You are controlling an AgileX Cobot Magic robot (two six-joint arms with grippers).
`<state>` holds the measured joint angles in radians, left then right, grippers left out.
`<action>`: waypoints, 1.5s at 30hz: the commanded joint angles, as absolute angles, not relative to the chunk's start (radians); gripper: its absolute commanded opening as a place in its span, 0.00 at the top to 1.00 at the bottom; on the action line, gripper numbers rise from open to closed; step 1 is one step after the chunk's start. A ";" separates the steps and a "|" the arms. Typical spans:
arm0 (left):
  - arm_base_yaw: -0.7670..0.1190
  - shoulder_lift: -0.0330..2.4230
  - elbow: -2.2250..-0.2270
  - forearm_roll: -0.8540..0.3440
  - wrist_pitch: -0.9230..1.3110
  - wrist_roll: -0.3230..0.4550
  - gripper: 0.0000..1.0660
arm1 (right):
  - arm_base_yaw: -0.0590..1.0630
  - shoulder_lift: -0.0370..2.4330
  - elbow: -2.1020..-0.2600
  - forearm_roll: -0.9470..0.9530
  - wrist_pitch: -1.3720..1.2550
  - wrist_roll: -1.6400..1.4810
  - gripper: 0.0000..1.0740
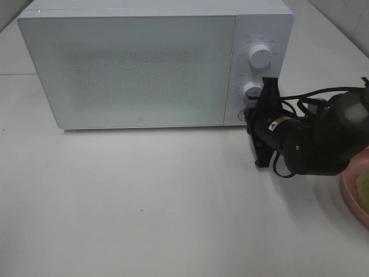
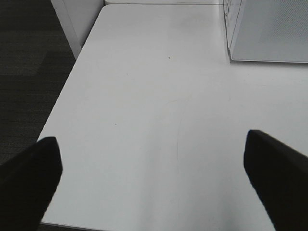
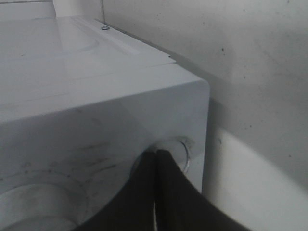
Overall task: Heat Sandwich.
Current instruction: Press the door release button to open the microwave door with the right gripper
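At the microwave's [image 1: 262,26] lower right corner, our right gripper [image 3: 155,154], fingers clenched, touches the round door button [image 3: 185,148]; we should push straight in until the door [image 1: 132,69] pops. Our left gripper [image 2: 154,178] hangs spread wide above the table [image 2: 144,96]. The sandwich [image 1: 364,183] lies on the pink plate [image 1: 349,199], far right.

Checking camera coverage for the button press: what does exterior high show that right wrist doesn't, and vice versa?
Only exterior high: the whole microwave with its door closed, the upper dial and lower dial, and the pink plate holding the sandwich at the right edge.
Only right wrist: the right gripper shut, its tips at the round button near the panel's corner, apparently touching it.
Both: the microwave's control panel end and the right gripper against it.
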<state>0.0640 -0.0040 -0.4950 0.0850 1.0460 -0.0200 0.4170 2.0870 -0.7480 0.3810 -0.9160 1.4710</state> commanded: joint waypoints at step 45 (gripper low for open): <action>0.068 -0.033 -0.492 0.087 1.035 -0.019 0.08 | 0.411 2.182 -0.897 0.404 -1.172 1.383 1.00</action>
<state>0.0640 -0.0040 -0.4950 0.0860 1.0460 -0.0200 0.4380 2.1760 -0.8160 0.4340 -1.0070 1.4020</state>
